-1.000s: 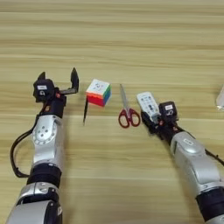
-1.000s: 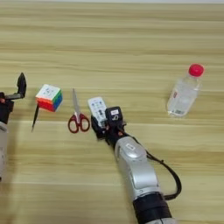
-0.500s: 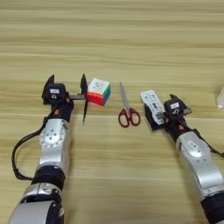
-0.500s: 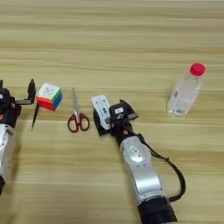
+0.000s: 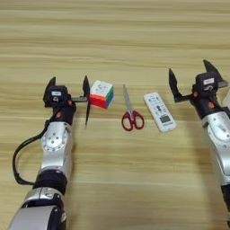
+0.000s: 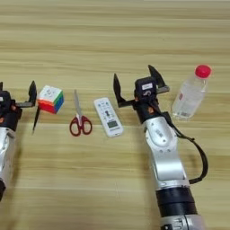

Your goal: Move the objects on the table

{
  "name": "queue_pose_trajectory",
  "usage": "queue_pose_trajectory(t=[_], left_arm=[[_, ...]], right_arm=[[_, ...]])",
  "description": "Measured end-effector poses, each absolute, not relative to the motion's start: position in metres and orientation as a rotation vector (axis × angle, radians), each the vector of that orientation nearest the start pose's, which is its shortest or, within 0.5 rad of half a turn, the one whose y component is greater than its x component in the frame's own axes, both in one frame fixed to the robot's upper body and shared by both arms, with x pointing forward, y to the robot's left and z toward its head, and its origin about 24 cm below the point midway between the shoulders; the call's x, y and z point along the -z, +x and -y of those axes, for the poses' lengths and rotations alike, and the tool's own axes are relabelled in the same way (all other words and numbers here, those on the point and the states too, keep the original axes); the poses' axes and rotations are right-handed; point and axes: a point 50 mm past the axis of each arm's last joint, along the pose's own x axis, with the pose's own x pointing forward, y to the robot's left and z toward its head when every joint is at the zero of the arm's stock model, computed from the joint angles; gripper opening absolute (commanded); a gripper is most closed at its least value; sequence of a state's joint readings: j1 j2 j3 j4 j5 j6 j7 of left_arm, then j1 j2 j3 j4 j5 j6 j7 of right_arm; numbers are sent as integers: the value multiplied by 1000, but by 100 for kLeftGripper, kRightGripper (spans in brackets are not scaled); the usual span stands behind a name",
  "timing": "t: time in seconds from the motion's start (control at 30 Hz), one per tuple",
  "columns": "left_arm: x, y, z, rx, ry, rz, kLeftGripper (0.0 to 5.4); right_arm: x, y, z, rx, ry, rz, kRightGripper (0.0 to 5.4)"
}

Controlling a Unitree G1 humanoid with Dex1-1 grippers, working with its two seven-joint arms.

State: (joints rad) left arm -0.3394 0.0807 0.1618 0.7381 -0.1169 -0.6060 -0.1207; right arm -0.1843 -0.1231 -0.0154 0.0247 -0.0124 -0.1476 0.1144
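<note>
While my right tool (image 6: 137, 86) hangs wide and empty between remote (image 6: 108, 117) and bottle (image 6: 191, 92) on the bench (image 6: 115, 36), I judge the upright bottle light, slippery; grip mid-body.

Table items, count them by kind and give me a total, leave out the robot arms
Puzzle cube: 1
Pen: 1
Scissors: 1
Remote control: 1
Plastic bottle: 1
Total: 5
</note>
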Motion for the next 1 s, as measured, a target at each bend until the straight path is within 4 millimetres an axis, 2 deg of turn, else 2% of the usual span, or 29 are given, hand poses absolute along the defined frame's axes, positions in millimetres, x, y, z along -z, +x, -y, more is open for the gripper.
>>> queue_pose_trajectory(t=[0.17,0.4,0.67,1.0], left_arm=[[-25,300,-182,-19,-42,212,540],[-25,300,-182,-18,-42,212,540],[-25,300,-182,-19,-42,213,540],[-25,300,-182,-19,-41,213,540]], right_arm=[[-135,285,186,-18,-209,443,537],[-145,285,225,190,-253,463,537],[-135,294,244,248,-228,375,537],[-115,302,258,264,-163,254,537]])
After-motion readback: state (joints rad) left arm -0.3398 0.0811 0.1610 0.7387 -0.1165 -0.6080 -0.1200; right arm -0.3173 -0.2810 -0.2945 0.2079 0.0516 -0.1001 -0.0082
